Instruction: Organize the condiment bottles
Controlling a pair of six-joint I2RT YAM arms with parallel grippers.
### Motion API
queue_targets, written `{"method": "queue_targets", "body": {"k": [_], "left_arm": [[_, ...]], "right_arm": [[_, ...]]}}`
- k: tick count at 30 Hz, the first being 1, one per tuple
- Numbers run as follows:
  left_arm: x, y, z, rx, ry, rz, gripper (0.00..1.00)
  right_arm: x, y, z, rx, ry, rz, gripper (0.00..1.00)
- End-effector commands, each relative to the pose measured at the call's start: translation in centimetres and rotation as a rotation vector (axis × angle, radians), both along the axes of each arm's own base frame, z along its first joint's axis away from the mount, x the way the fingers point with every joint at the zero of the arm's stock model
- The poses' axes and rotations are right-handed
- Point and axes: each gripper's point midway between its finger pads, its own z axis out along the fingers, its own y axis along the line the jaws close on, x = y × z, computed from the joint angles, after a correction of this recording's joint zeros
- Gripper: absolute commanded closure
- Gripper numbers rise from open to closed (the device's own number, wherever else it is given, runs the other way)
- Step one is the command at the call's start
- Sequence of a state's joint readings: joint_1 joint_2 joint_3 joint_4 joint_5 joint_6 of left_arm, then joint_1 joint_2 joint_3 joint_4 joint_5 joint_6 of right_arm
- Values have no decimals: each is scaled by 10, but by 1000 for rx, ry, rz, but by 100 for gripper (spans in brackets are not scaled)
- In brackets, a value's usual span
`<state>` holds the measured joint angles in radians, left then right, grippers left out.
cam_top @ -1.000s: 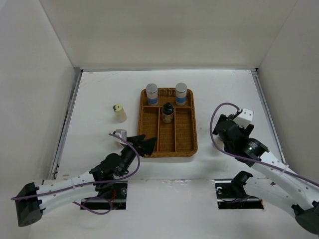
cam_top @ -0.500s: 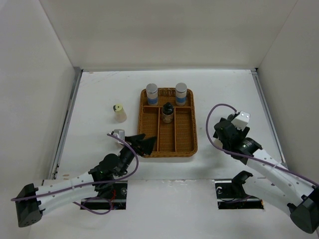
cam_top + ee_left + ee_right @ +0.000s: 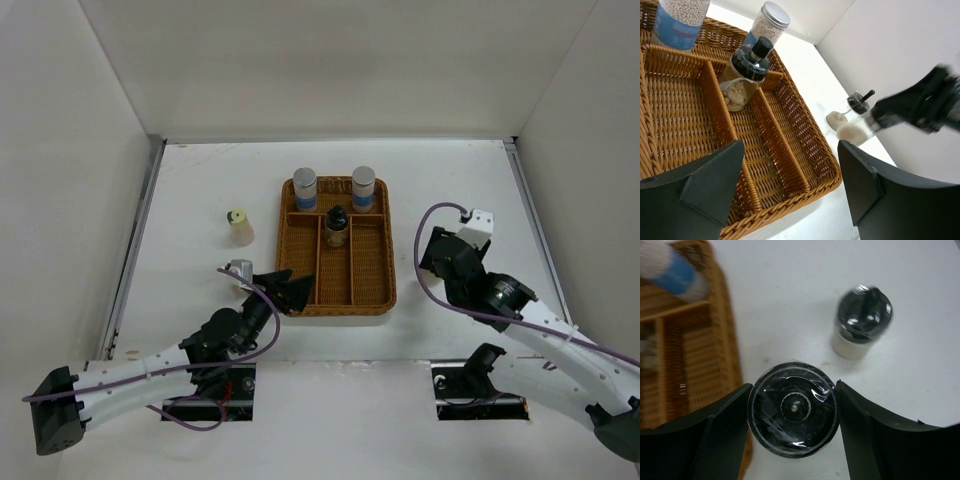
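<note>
The brown wicker tray (image 3: 375,290) holds two silver-lidded blue-label cylinders (image 3: 305,188) (image 3: 363,187) at its back and a black-topped shaker (image 3: 337,226) in the middle. A cream-coloured shaker (image 3: 238,226) stands left of the tray. A small pale-topped shaker (image 3: 240,270) stands by my left arm. My left gripper (image 3: 290,286) is open and empty at the tray's near left corner (image 3: 790,147). My right gripper (image 3: 438,250) (image 3: 793,415) is shut on a black-lidded shaker (image 3: 793,412), right of the tray. Another black-topped shaker (image 3: 862,320) stands on the table beyond it.
White walls enclose the table on three sides. The tray's (image 3: 785,150) two outer long front compartments hold nothing. In the left wrist view the right gripper (image 3: 920,107) is blurred just right of the tray, close to the standing black-topped shaker (image 3: 858,102).
My right gripper has shifted a little left and towards the back, closer to the tray, with the black-lidded shaker in it. The left arm has not moved.
</note>
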<state>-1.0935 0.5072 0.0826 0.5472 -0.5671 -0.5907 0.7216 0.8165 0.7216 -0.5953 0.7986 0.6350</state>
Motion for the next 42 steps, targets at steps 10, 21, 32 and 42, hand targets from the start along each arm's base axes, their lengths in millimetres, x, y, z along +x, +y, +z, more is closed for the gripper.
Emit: {"method": "queue_targets", "body": {"k": [10, 21, 32, 42], "left_arm": [[5, 7, 8, -37, -24, 23, 26], [7, 13, 6, -37, -19, 41, 25], [9, 14, 3, -29, -14, 44, 25], [10, 11, 0, -25, -5, 41, 25]], "right_arm": [[22, 181, 125, 209, -280, 366, 55], [49, 247, 110, 242, -268, 470, 56], [82, 258, 53, 122, -192, 414, 56], [103, 254, 25, 70, -184, 360, 53]]}}
